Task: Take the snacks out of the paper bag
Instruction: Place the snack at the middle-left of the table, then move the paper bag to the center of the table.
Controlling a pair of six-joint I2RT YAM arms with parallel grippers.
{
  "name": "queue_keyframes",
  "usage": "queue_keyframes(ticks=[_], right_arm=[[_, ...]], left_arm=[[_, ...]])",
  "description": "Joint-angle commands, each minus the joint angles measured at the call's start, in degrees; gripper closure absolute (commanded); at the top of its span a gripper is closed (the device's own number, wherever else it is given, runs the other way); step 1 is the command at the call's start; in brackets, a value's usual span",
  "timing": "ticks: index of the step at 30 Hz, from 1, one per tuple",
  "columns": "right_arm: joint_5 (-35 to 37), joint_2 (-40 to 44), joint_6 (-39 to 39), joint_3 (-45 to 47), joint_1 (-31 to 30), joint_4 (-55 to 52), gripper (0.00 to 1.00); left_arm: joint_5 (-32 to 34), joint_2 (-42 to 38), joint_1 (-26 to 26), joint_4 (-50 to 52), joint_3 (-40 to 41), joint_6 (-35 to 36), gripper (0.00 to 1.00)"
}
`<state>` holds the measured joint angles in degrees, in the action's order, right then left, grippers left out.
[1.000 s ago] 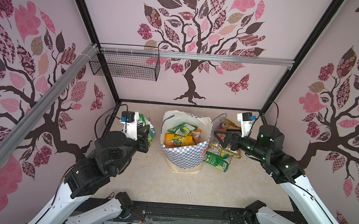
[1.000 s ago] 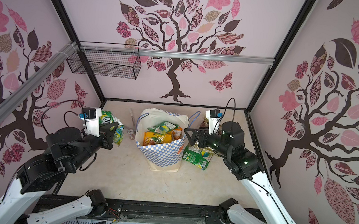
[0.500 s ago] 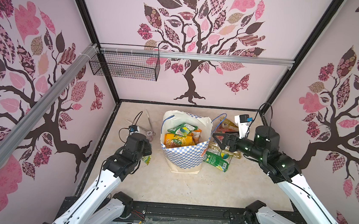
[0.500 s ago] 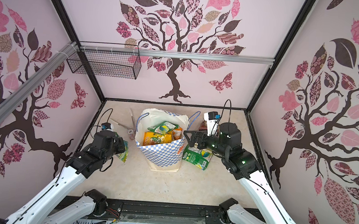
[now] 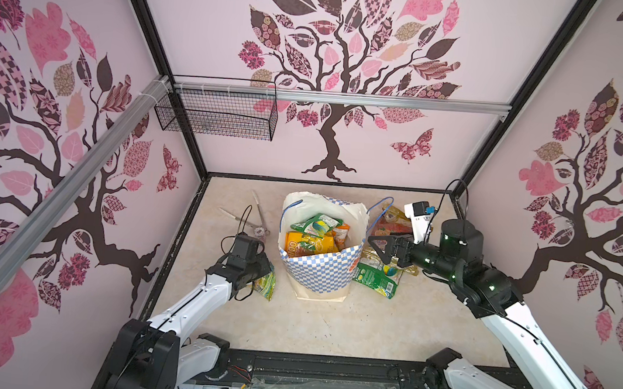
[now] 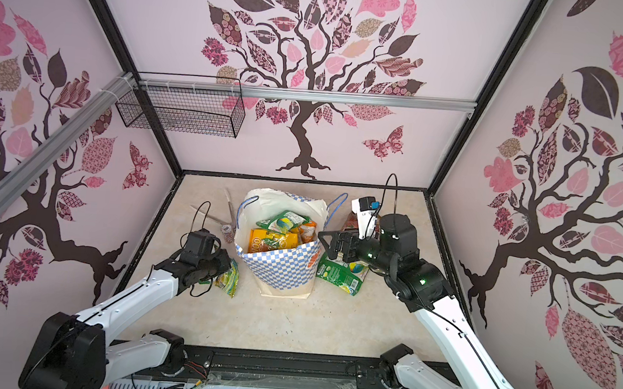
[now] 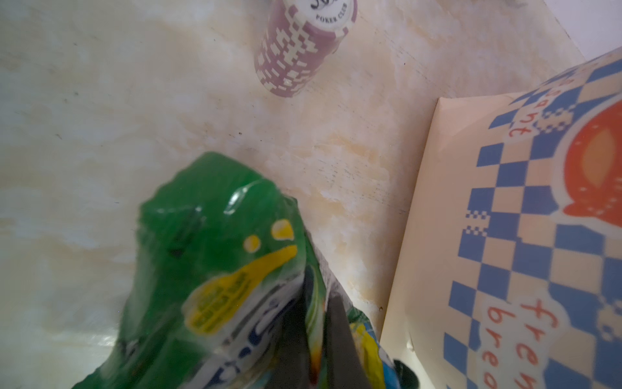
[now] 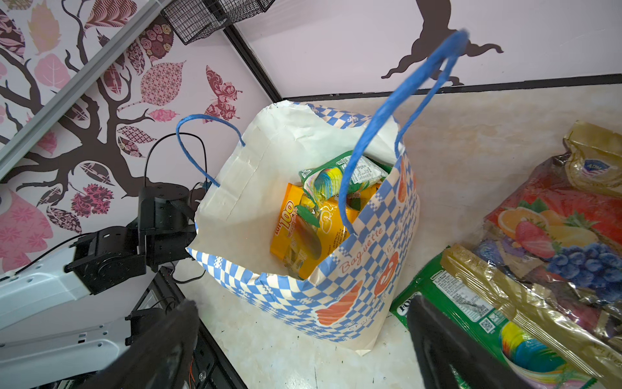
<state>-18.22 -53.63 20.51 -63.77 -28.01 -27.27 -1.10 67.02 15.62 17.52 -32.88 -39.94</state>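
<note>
The paper bag (image 5: 320, 271) (image 6: 276, 269) (image 8: 340, 289) (image 7: 505, 242) stands upright in the middle with its mouth open. Inside it lie snacks: a green packet (image 5: 319, 222) (image 8: 336, 178) on an orange one (image 5: 303, 244) (image 8: 303, 232). My left gripper (image 7: 314, 298) (image 5: 255, 269) is shut on the edge of another green packet (image 7: 215, 256) (image 5: 267, 282) (image 6: 228, 277), low beside the bag's left side. More snacks lie right of the bag: a green FOX'S packet (image 5: 377, 278) (image 8: 464, 303), a gold one (image 8: 525, 303) and a fruit-print one (image 8: 555, 229). My right gripper (image 8: 303, 303) (image 5: 378, 247) (image 6: 330, 245) hangs open over them, by the bag's right rim.
Metal scissors (image 5: 258, 214) and a purple poker-chip stack (image 5: 260, 232) (image 7: 303, 50) lie behind my left gripper. A black wire basket (image 5: 217, 112) hangs on the back wall. Walls close in the table on three sides. A blue cord handle (image 8: 397, 111) stands up before the right wrist camera.
My left arm has come down from high up, carrying the green packet to the table left of the bag. The right gripper has edged slightly toward the bag, still open.
</note>
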Motion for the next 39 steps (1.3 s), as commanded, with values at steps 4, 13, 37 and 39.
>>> queue_keyframes(ticks=[4, 13, 37, 39], right_arm=[[-1.0, -0.3, -1.0, -0.7, -0.2, -1.3, 0.0], [-1.1, -0.1, -0.5, -1.4, -0.2, -1.5, 0.0], [-10.1, -3.2, 0.5, -3.8, -0.2, -1.0, 0.01], [-11.1, -3.9, 0.5, -4.2, -0.3, -1.4, 0.0]], left_arm=[[-0.7, 1.7, -0.3, -3.8, 0.4, -0.7, 0.79], [3.3, -5.0, -0.4, 2.3, -3.3, 1.2, 0.44], [-5.2, -2.2, 10.1, 24.7, -53.6, 17.6, 0.41], [-5.9, 1.2, 13.1, 26.5, -58.2, 19.0, 0.4]])
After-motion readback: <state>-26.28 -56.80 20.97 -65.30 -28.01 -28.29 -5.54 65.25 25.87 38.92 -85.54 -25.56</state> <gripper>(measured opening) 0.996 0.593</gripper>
